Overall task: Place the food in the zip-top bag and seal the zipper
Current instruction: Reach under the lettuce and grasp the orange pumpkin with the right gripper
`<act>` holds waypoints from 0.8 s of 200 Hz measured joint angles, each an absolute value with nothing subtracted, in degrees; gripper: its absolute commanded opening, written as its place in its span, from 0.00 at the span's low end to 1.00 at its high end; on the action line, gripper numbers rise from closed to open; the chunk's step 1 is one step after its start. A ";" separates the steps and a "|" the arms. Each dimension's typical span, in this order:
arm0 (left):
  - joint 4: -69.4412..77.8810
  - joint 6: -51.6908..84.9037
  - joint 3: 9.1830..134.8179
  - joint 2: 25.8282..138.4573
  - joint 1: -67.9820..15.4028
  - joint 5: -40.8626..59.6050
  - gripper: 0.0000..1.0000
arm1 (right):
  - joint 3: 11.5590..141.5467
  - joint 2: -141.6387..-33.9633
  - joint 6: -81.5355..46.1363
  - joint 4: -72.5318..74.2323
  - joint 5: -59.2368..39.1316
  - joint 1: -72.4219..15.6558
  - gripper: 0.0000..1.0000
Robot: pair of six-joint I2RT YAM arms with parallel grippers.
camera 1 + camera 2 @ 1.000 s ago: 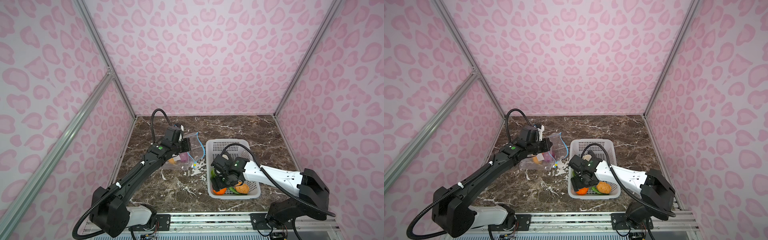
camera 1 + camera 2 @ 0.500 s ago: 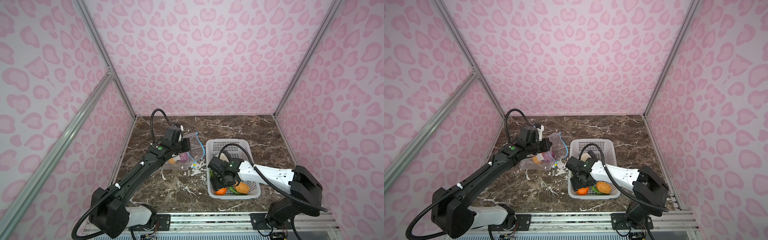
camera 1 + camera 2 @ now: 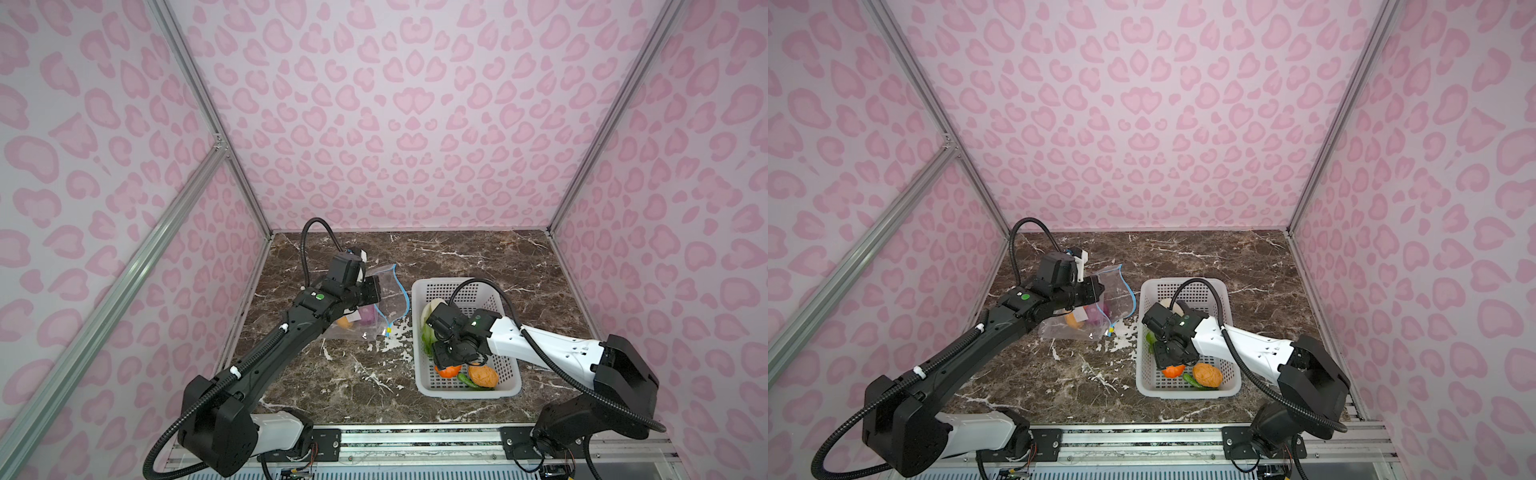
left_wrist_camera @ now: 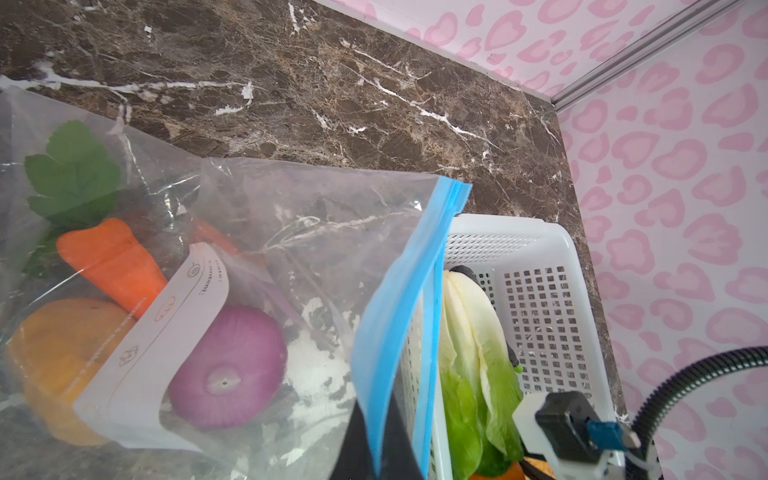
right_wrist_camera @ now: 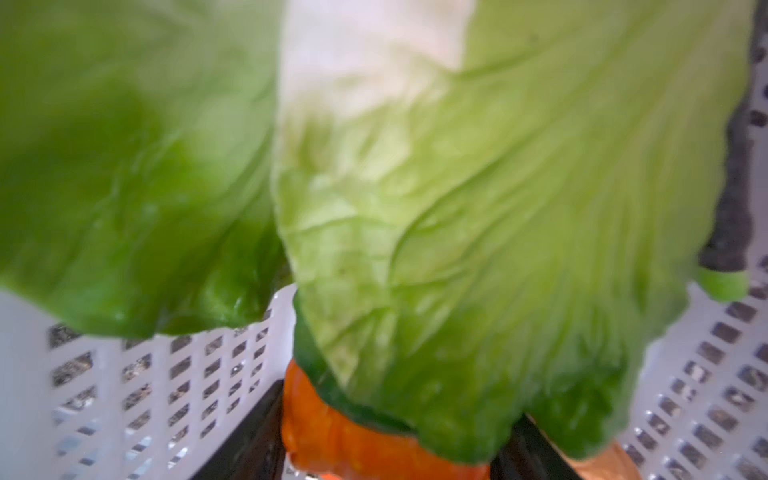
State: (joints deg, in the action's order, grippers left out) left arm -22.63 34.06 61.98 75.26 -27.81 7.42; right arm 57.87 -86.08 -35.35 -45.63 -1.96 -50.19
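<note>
Cabbage [image 5: 457,208], blurred, fills right wrist view, hiding most of right claw [image 3: 449,357] in basket [image 3: 465,392]; can't tell its grip. Left claw [image 3: 372,289] pinched on zip-top bag [image 3: 388,286] at basket's 9 o'clock. Onion [image 4: 228,370] and carrot [image 4: 112,262] inside, partly behind label [image 4: 166,332].

Cabbage [image 3: 427,332] fills basket [image 3: 465,391] left side; far end bare.

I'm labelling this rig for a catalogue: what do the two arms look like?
The left arm is black along its links, with a white segment at its base. The right arm has a long white link between a black shoulder and black wrist. Each carries a green dot near the wrist and a ribbed black cable.
</note>
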 measured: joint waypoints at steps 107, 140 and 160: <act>-22.63 34.09 61.98 75.26 -27.81 7.42 0.02 | 55.05 -85.38 -35.88 -41.89 -1.61 -51.48 0.87; -22.63 34.09 61.95 75.26 -27.81 7.44 0.02 | 55.09 -86.63 -36.25 -42.02 -1.08 -53.58 0.88; -22.63 34.11 61.95 75.26 -27.81 7.44 0.02 | 55.20 -87.44 -36.25 -42.33 -0.49 -53.80 0.89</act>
